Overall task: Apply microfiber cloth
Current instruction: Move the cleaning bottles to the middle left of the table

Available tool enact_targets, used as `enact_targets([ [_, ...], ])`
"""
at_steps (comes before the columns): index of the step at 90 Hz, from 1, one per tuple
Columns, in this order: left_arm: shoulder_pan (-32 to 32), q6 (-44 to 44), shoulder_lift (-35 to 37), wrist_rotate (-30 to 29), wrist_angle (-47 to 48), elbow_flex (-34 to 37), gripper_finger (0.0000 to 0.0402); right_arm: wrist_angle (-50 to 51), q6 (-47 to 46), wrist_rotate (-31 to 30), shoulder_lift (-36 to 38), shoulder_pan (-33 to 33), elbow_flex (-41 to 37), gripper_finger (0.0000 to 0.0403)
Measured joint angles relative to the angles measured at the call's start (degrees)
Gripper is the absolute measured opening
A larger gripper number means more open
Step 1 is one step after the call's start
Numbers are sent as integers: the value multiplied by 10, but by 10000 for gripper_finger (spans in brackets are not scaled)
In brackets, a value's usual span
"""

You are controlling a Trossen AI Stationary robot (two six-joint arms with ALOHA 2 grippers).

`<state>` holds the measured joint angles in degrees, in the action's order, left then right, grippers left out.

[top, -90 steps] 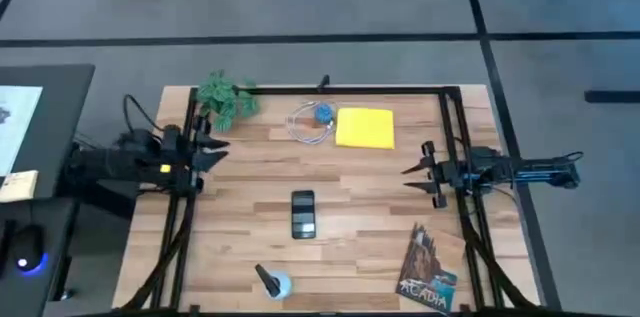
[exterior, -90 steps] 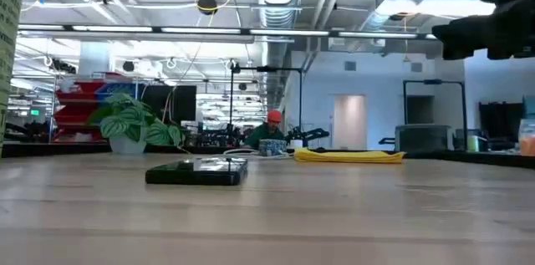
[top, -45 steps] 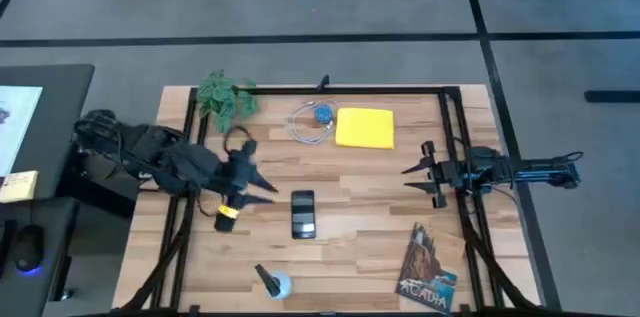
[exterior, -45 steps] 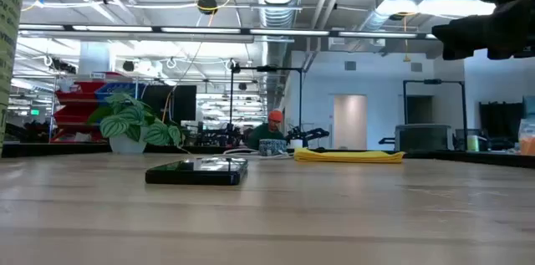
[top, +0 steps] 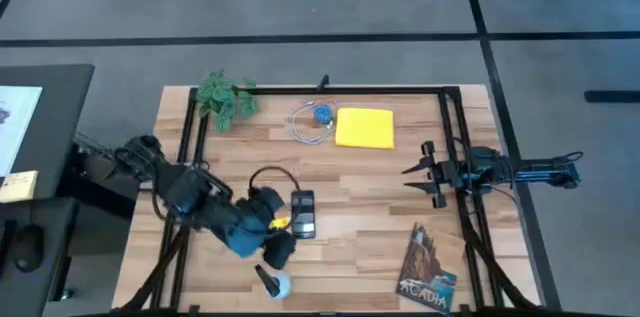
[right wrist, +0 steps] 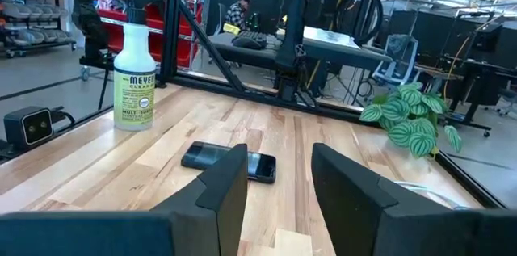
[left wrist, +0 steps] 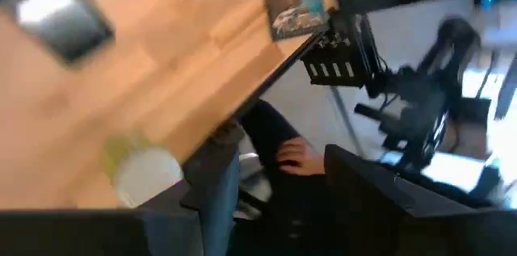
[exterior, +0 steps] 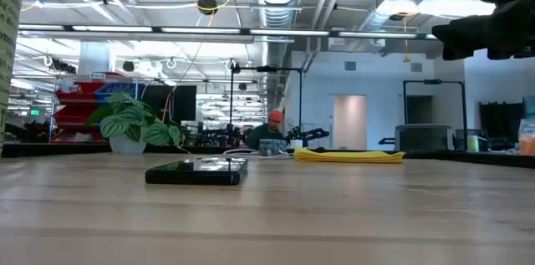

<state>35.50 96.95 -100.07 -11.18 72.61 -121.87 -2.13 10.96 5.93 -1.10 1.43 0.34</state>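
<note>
The microfiber cloth (top: 364,127) lies flat at the table's far edge, untouched. The left gripper (top: 281,236) has swung in beside the smartphone (top: 302,213), well short of the cloth, jaws apart. The right gripper (top: 415,173) waits open at the right rim

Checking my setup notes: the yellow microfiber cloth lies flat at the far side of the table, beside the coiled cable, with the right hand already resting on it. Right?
Not quite. The microfiber cloth does lie flat at the far side beside the coiled cable, but the high view shows the right hand well clear of it, near the table's right edge.
</note>
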Motion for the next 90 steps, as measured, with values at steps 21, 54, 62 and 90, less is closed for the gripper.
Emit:
enact_targets([
  [21,65,282,-15,47,0,1,165,0,0,0,0,0,0,127],
  [54,105,362,-68,-23,-36,2,145,0,0,0,0,0,0,127],
  [62,107,364,-76,-7,-24,3,144,0,0,0,0,0,0,127],
  [90,109,369,-68,20,22,3,144,0,0,0,0,0,0,127],
])
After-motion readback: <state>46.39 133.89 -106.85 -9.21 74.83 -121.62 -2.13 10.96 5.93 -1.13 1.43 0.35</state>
